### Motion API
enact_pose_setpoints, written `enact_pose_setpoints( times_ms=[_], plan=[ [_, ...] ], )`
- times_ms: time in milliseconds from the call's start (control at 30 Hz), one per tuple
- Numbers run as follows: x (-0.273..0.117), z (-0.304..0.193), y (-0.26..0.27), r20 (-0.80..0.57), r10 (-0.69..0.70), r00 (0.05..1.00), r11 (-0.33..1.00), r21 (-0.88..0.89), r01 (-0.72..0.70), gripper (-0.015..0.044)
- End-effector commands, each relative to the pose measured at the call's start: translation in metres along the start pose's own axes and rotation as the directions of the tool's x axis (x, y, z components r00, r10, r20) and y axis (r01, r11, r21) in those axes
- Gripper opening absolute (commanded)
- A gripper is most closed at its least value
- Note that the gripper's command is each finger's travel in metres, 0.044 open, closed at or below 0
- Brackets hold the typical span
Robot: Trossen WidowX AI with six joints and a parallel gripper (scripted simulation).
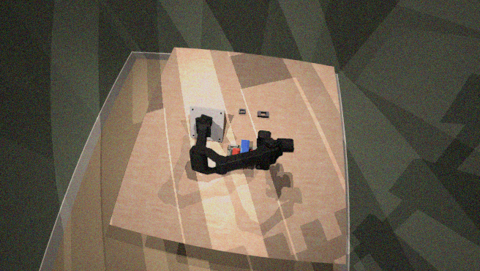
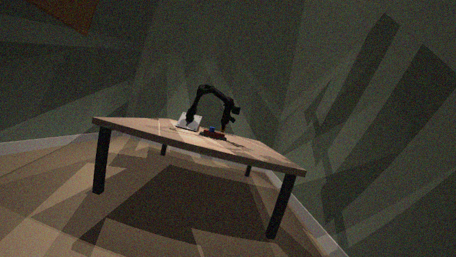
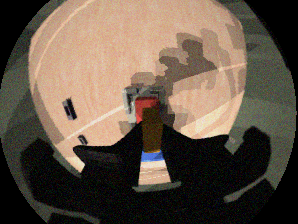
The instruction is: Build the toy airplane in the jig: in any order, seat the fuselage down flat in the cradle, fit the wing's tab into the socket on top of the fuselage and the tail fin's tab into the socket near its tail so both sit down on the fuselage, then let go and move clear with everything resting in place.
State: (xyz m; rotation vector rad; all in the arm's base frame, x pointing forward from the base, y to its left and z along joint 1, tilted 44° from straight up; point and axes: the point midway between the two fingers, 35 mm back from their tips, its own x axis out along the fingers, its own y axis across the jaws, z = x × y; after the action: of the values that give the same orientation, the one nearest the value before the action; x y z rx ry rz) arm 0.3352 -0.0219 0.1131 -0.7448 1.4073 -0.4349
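Fingers: closed on the brown fin (image 2: 223, 128) (image 3: 152, 133), gripper (image 2: 224, 125) (image 3: 149, 123) above the jig area.
Fuselage: red (image 1: 235, 151) (image 2: 218, 135) (image 3: 146, 103), in the grey jig (image 1: 230, 149) (image 3: 131, 109), well in from every bench (image 1: 146, 198) (image 2: 194, 149) (image 3: 90, 60) edge.
Wing: blue (image 1: 245, 145) (image 2: 211, 129) (image 3: 152, 157), across the fuselage; full seating unclear.
Holders: two, dark (image 1: 263, 114) (image 3: 69, 109), between jig and top view's upper edge.

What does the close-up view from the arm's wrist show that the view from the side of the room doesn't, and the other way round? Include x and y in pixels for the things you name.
Only the wrist view: two small dark holders (image 3: 69, 109) (image 3: 82, 140).
Only the exterior view: the table's legs (image 2: 101, 160) and the arm's pale base plate (image 2: 197, 119).
Both: the red fuselage (image 2: 220, 135) (image 3: 147, 103) and blue wing (image 2: 211, 129) (image 3: 152, 157).
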Motion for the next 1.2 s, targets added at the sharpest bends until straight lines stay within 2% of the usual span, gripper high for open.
enact_pose_setpoints(
  times_ms=[0, 500, 533, 667, 733, 833, 1167],
  plan=[
    [0.007, -0.001, 0.000, -0.002, -0.005, 1.000, 1.000, -0.008, 0.005, 0.0065],
    [0.019, -0.002, 0.000, -0.002, -0.006, 1.000, 1.000, -0.008, 0.006, 0.0065],
    [0.018, -0.001, 0.000, -0.002, -0.002, 1.000, 1.000, -0.001, 0.002, 0.0078],
    [0.018, -0.001, 0.000, -0.002, -0.002, 1.000, 1.000, -0.001, 0.002, 0.0051],
    [0.018, -0.001, 0.000, -0.002, -0.002, 1.000, 1.000, -0.001, 0.002, 0.0000],
    [0.018, -0.001, 0.000, -0.002, -0.002, 1.000, 1.000, -0.001, 0.002, 0.0000],
    [0.018, -0.001, 0.000, -0.002, -0.002, 1.000, 1.000, -0.001, 0.002, 0.0260]
  ],
)
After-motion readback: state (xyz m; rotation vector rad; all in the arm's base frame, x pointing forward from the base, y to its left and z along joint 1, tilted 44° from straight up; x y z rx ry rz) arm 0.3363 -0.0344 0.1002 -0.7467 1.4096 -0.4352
